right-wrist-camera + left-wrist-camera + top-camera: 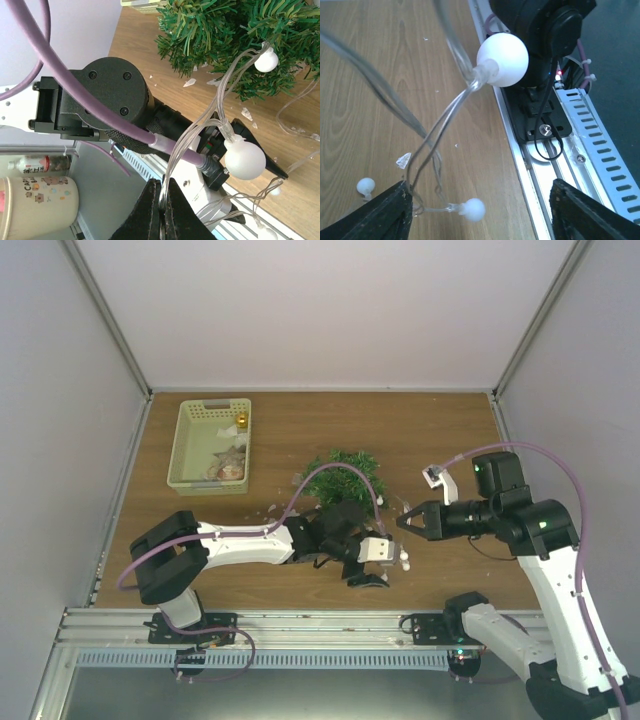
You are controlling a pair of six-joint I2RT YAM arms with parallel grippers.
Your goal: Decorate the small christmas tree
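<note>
The right gripper (161,192) is being held fully closed on the clear-wire light string with round white bulbs (245,159). Several strands are being pinched between its black fingertips, w/ one large bulb hanging just above them. The left gripper (481,189) (jaws standing wide apart) is being held around the same light string. Loops and one small bulb are lying between its fingers, and one strand is touching or nearly touching the left finger. Nothing is being clamped there, as far as can be told.

Both claws are being held close together near the front-centre of the brown wood-grain table (420,430). This is approx. in front of the small christmas tree of bushy dark green plastic needles (345,475), which is sitting mid-table just behind the left wrist; its pot isn't visible. One bulb is already lying against the near branches, per the right wrist view. The pale yellow-green plastic basket (182,445) is sitting well apart at rear left, w/ ornaments inside.

Step in hand, by judgement: the light string is being passed or spread btw. the two claws, ready for draping. The next move is probably calling for the left jaws to be closed on a strand. The slack would then be lifted and laid over the branches w/o tipping the tree.
</note>
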